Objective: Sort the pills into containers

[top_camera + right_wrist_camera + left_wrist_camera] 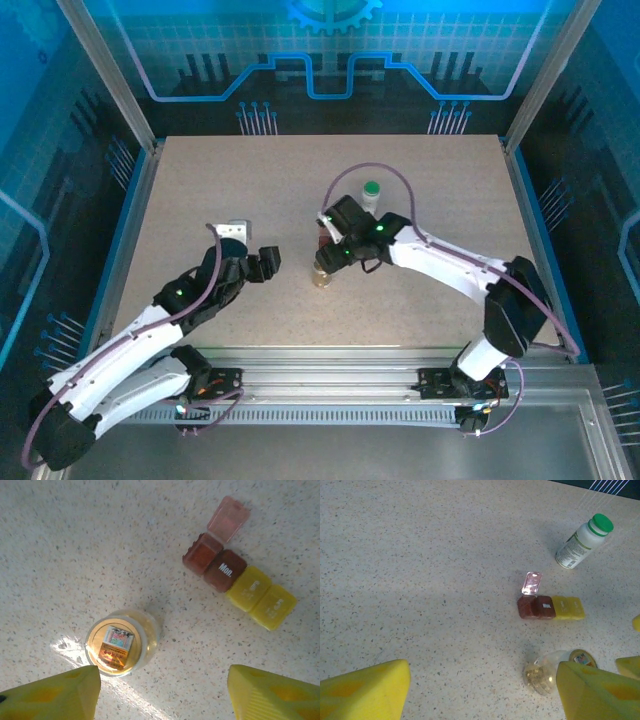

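Over a speckled table (200,180), reached from the near edge. On the left, with the left gripper (484,680) spread wide and empty, hanging clear of everything. Near the middle, with the right gripper (162,680) also spread wide and empty. Far and a little right of that, a white bottle (582,542) with a green cap. Just ahead of the right gripper's fingers, untouched, a small clear jar (121,642), standing upright. Just far of the jar, the containers (235,585): one joined row, two red-brown at one end and two yellow at the other, with only the end red-brown lid (228,519) flipped open.

Likely trouble: closing off-centre on the round jar and squirting it into the row. Probably light enough to slide or spin at a nudge, perhaps knocking that lid shut. Worse when pouring: aiming a wide mouth at one tiny cell and scattering pills across the table, with three lids apparently closed. Also worth watching: brushing the white bottle with the right arm on the lift. Pills themselves too small to make out.
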Robot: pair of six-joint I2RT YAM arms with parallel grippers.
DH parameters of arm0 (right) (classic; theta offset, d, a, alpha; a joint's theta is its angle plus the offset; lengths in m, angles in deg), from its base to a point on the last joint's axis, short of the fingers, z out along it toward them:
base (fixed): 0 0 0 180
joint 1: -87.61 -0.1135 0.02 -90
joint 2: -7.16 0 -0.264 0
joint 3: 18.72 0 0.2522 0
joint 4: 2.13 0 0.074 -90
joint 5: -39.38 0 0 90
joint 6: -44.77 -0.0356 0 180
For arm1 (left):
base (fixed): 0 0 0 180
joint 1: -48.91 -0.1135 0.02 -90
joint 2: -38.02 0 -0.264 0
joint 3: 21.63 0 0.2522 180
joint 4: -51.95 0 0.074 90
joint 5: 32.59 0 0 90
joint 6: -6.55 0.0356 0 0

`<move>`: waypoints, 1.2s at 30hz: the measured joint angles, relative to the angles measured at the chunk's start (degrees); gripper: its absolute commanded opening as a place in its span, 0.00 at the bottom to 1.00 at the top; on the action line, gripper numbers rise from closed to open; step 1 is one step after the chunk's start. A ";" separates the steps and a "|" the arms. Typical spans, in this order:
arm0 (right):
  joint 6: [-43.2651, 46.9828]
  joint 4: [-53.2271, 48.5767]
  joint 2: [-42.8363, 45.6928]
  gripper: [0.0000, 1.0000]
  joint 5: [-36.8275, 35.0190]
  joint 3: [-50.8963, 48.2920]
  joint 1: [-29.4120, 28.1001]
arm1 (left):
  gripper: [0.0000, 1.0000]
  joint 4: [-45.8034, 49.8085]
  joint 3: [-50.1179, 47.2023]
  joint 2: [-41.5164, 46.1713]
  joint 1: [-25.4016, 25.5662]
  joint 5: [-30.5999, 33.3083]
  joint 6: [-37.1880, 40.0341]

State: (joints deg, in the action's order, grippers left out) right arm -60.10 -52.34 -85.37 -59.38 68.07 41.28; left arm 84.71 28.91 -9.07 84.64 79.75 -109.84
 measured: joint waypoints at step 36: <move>1.01 -10.73 -19.67 0.69 -0.70 14.10 -3.65 | 0.79 -5.46 -7.06 4.20 0.00 0.37 -0.22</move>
State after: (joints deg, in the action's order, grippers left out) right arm -59.10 -63.07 -105.04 -60.08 82.17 37.63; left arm 79.25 21.85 -4.87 84.64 80.13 -110.06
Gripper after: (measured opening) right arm 0.692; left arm 0.795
